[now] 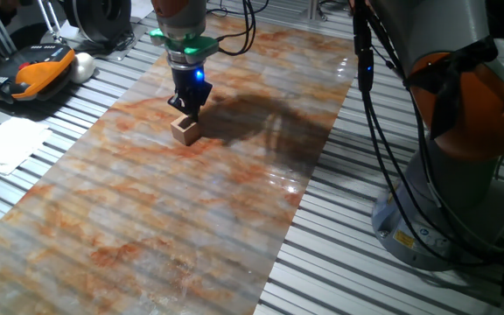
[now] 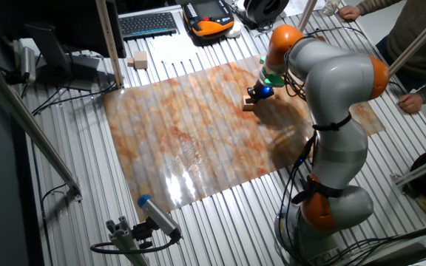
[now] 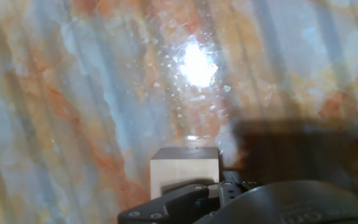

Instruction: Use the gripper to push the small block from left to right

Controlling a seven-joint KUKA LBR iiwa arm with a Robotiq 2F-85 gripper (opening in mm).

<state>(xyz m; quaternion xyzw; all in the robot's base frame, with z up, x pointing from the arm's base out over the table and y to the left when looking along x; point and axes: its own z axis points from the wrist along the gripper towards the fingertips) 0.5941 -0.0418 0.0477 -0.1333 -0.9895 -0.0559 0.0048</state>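
The small block (image 1: 185,130) is a light-tan wooden cube on the marbled orange-grey mat (image 1: 147,219). My gripper (image 1: 187,110) points straight down, its fingers together, with the tips at the block's far upper edge, touching or nearly touching it. It holds nothing. In the other fixed view the block (image 2: 249,106) sits just left of and below the gripper (image 2: 257,94). In the hand view the block (image 3: 185,167) sits low at centre, right against the dark gripper body (image 3: 191,194). A bright glare spot lies on the mat beyond it.
The mat lies on a ribbed metal table (image 1: 392,280). An orange-black device (image 1: 29,70) and papers (image 1: 7,144) lie off the mat's left. The arm's base (image 2: 324,207) stands beside the mat. A keyboard (image 2: 148,24) and another tan wooden piece (image 2: 137,60) lie off the mat. A person's hands (image 2: 405,100) are at the table's edge.
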